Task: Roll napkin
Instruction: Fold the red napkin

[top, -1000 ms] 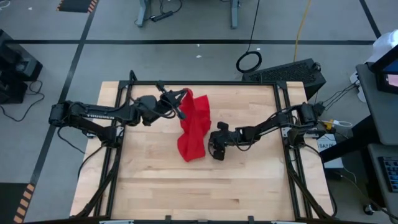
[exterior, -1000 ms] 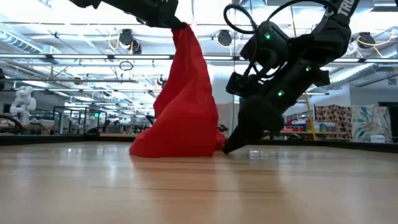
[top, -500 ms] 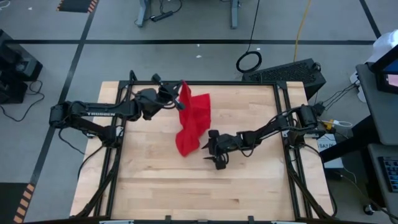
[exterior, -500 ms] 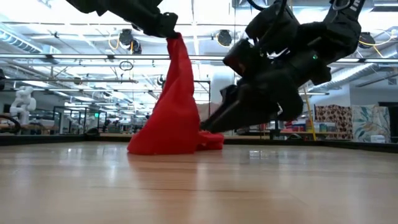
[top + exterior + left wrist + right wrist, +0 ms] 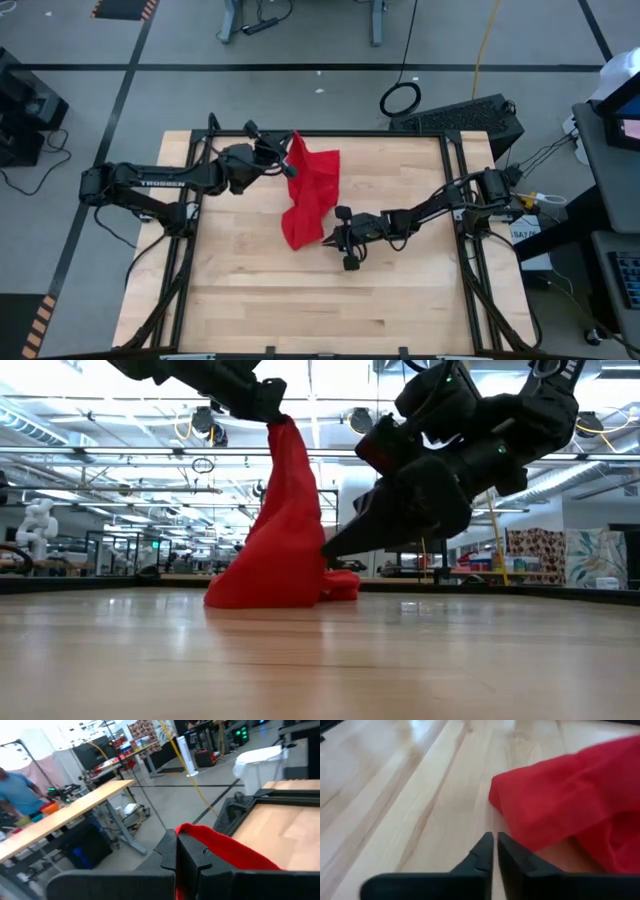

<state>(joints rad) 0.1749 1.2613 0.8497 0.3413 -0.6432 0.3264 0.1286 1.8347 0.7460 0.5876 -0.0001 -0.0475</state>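
Here, left gripper (image 5: 289,166) with fingers pinching the red napkin (image 5: 308,196) aloft, lower end bunched on the table (image 5: 400,300), probably for spreading; right gripper (image 5: 330,238) just beside, fingers pressed together, empty.

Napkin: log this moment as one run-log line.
napkin: hanging from one edge, lower part heaped on table | left hand: shut on napkin, raised | right hand: shut, empty, beside the heap
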